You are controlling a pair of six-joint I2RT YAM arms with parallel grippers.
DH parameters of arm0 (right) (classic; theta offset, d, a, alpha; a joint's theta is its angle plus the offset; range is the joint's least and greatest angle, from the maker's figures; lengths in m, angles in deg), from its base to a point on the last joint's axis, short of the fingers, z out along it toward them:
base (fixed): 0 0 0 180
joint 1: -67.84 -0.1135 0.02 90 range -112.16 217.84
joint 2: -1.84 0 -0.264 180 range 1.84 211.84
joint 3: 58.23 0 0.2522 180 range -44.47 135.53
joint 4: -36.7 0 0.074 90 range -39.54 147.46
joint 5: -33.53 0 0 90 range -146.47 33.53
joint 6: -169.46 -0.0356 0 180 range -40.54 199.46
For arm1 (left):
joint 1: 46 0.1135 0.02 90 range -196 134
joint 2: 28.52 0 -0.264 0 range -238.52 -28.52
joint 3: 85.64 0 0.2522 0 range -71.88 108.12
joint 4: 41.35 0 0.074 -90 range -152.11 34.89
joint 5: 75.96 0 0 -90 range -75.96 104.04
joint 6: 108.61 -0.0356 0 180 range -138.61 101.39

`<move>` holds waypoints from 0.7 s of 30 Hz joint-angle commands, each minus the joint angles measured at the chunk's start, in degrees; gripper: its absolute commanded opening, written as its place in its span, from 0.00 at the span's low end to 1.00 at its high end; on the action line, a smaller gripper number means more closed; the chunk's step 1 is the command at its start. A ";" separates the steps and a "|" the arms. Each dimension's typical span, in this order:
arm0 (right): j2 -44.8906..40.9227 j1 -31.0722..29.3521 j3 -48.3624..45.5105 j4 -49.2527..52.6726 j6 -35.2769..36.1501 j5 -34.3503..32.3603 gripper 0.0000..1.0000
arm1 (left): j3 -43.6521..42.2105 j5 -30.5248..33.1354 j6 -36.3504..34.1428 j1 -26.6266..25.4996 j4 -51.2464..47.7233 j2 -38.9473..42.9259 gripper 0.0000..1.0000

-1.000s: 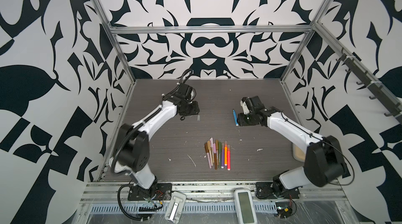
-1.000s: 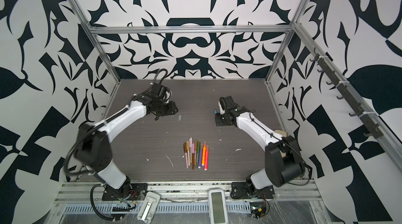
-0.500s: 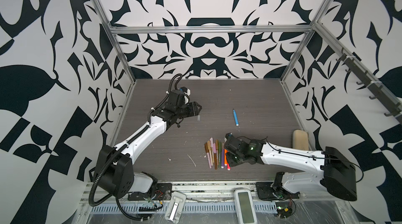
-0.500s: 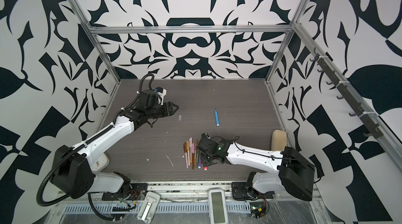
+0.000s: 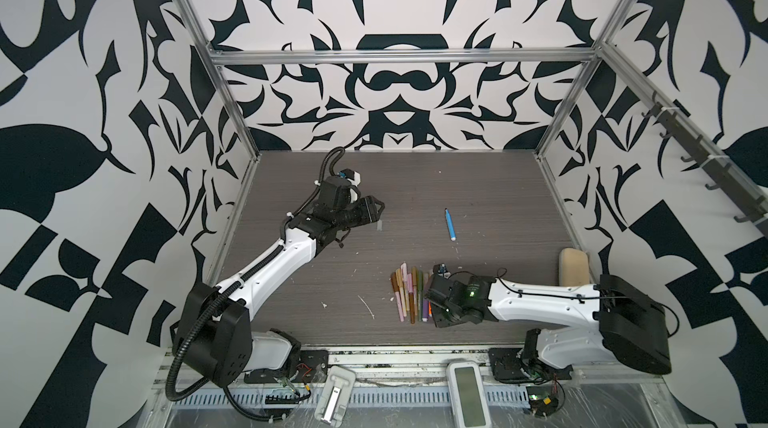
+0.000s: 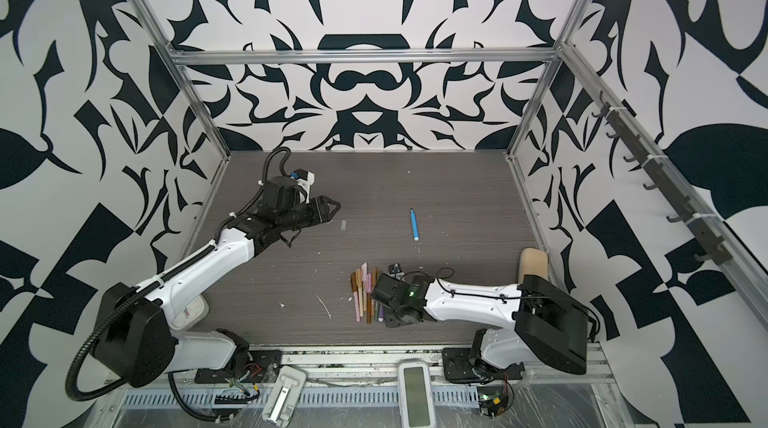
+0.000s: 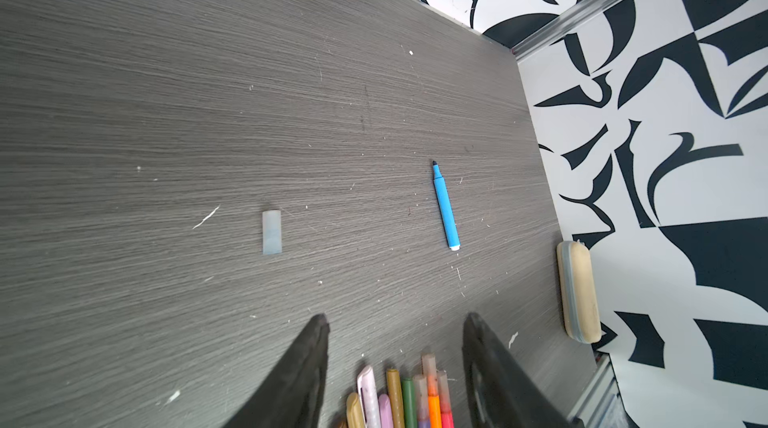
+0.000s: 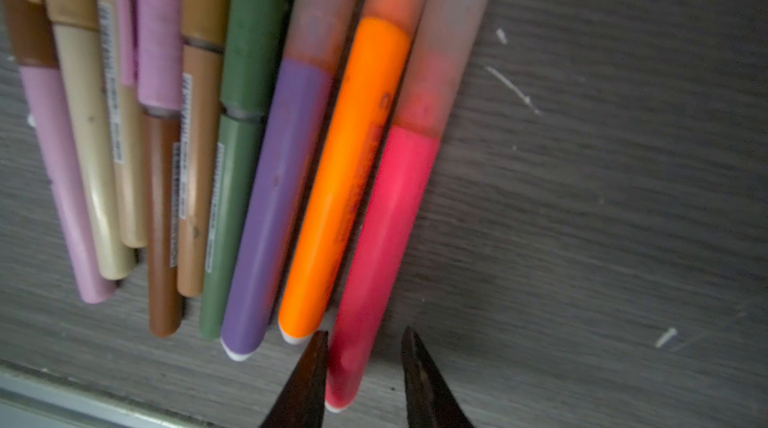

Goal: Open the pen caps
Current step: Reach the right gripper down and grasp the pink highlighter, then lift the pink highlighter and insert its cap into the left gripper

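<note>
A row of capped pens (image 5: 409,295) (image 6: 365,296) lies near the table's front edge. My right gripper (image 8: 365,332) hangs low over its right end, open, its fingers either side of the red pen's (image 8: 395,214) rear end; one finger touches the pen and the other stands off it. Beside the red pen lie the orange pen (image 8: 349,181) and the purple pen (image 8: 278,197), each with a translucent cap (image 8: 444,52). A blue pen (image 5: 450,224) (image 7: 444,208) lies uncapped mid-table, with its clear cap (image 5: 379,226) (image 7: 272,233) to its left. My left gripper (image 5: 380,210) (image 7: 395,322) hovers open and empty above that cap.
A tan eraser block (image 5: 573,266) (image 7: 579,293) stands against the right wall. White flecks (image 5: 368,307) are scattered over the grey table (image 5: 498,197). A metal rail (image 8: 62,397) runs along the front edge just behind the pens' rear ends.
My right arm has left the blue pen mid-table, swung to the front row and come down over the red pen, its jaws narrowing. The left gripper has drawn back a little from the cap.
</note>
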 commanded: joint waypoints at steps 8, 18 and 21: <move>1.11 -0.13 0.58 3.07 -1.80 -3.68 0.29 | -0.02 -1.04 -0.32 0.32 0.27 1.62 0.56; -1.16 4.76 -0.40 4.55 0.34 -2.52 0.14 | 0.83 -3.92 -0.40 0.32 -1.68 0.79 0.58; -3.57 7.62 0.29 6.76 3.35 -2.14 0.12 | 0.16 -5.01 2.09 0.15 -0.37 0.80 0.58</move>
